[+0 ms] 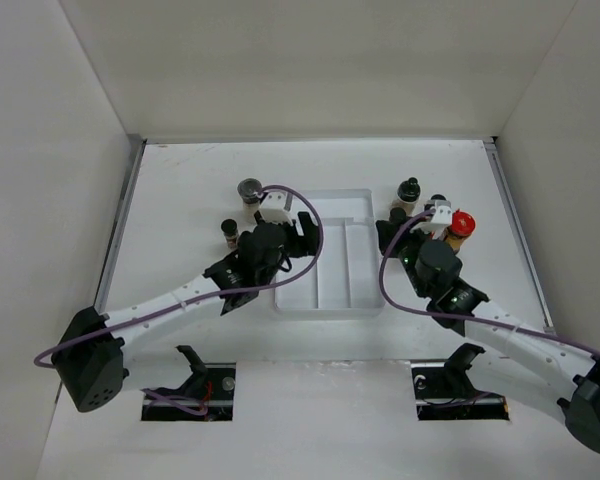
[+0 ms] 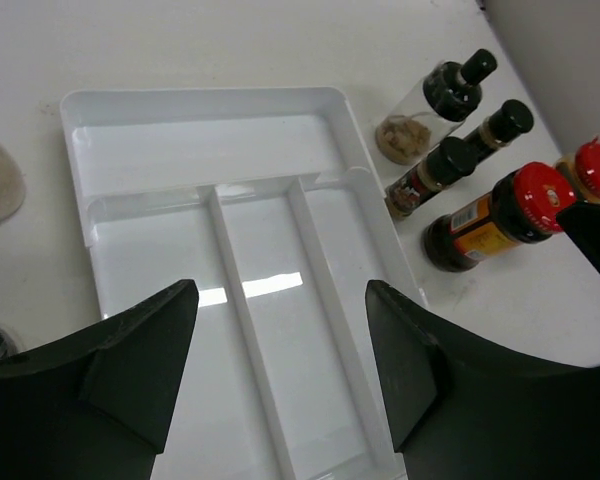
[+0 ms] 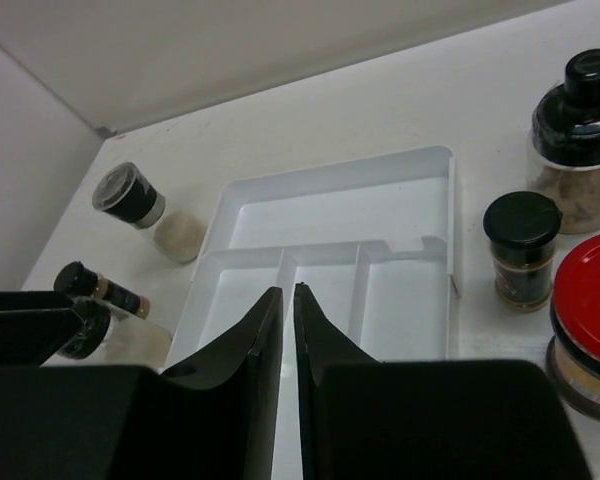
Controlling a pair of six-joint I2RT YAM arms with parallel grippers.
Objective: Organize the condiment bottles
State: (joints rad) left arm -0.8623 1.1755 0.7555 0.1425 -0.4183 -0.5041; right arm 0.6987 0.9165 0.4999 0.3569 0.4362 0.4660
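Observation:
My left gripper (image 2: 280, 300) hangs open and empty over the white divided tray (image 2: 205, 135), at its left side (image 1: 300, 235). My right gripper (image 3: 288, 292) is shut on nothing, just off the tray's right edge (image 1: 387, 233). Left of the tray stand a whitish grey-lidded jar (image 1: 250, 190) and a slim black-capped bottle (image 1: 229, 231). To the tray's right are a black-topped grinder bottle (image 2: 442, 100), two slim black-capped spice bottles (image 2: 435, 172) (image 2: 500, 125) and two red-capped amber jars (image 2: 500, 215) (image 2: 592, 168). All compartments of the tray that show hold nothing.
White walls (image 1: 40, 150) close in the table on the left, back and right. The right arm (image 1: 450, 285) lies close beside the bottles right of the tray. A metal strip (image 1: 120, 225) runs along the table's left edge.

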